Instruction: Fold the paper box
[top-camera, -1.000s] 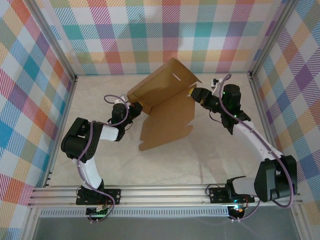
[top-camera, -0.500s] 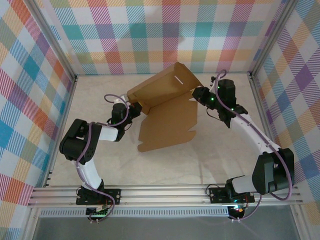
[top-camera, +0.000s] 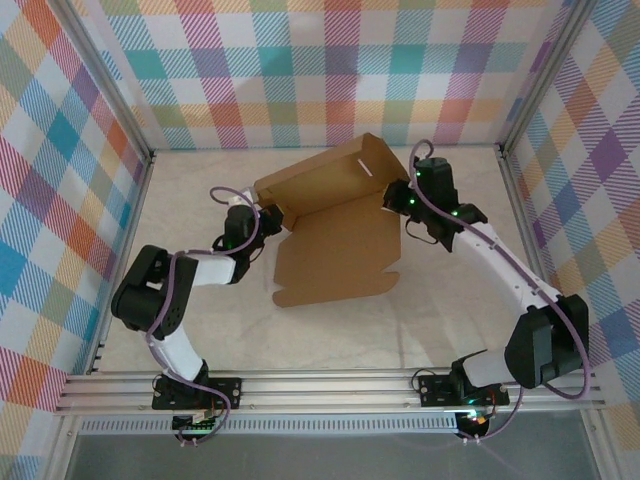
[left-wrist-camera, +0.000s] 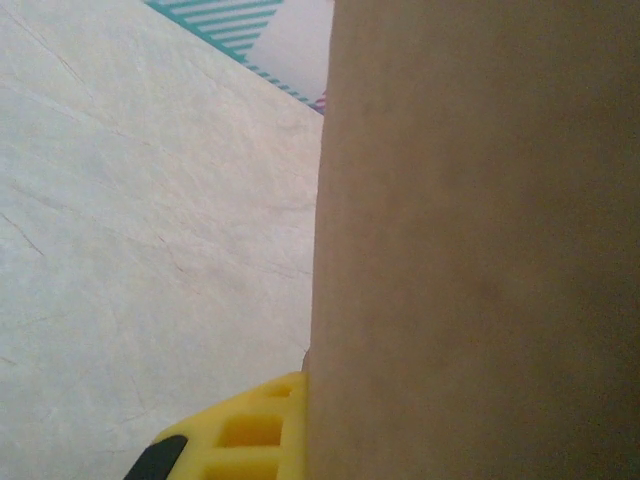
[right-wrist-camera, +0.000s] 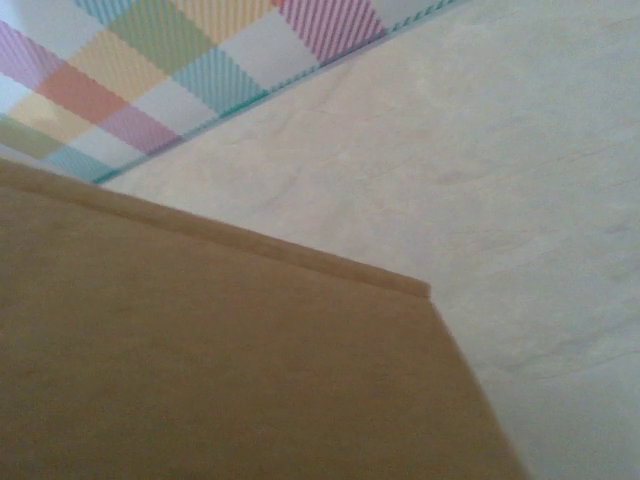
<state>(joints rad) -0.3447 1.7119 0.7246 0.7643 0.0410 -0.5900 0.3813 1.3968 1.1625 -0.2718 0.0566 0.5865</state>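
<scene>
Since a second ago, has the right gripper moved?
Yes. The right gripper has turned and come down a little, and is shut on the paper box at its right edge.

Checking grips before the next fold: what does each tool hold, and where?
Both hold the paper box: left tool at the raised panel's left end, right tool at its right end.

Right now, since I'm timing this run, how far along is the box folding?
Done: the paper box has its far panel raised, near panel tilted off the table. In hand: left gripper and right gripper shut on its opposite ends. Left: side flaps, tabs, closing.
</scene>
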